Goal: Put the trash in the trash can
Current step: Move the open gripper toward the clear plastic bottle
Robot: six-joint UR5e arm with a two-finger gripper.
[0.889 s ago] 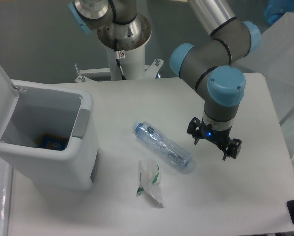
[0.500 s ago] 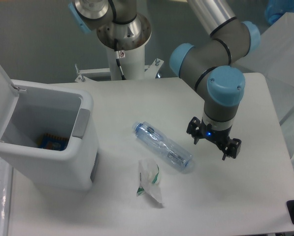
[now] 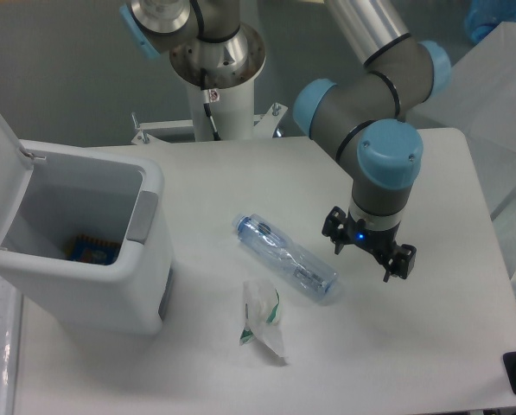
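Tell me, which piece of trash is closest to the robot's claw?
The clear blue-tinted crushed plastic bottle. Its end lies just beside the open gripper, while the crumpled clear-white wrapper with green markings sits farther away, nearer the table's front.

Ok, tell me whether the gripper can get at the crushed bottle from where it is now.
Probably yes. The gripper hangs open just right of the crushed bottle, and nothing lies between them on the table.

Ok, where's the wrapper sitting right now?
The wrapper lies on the table in the lower middle of the view, just in front of the bottle and to the right of the bin.
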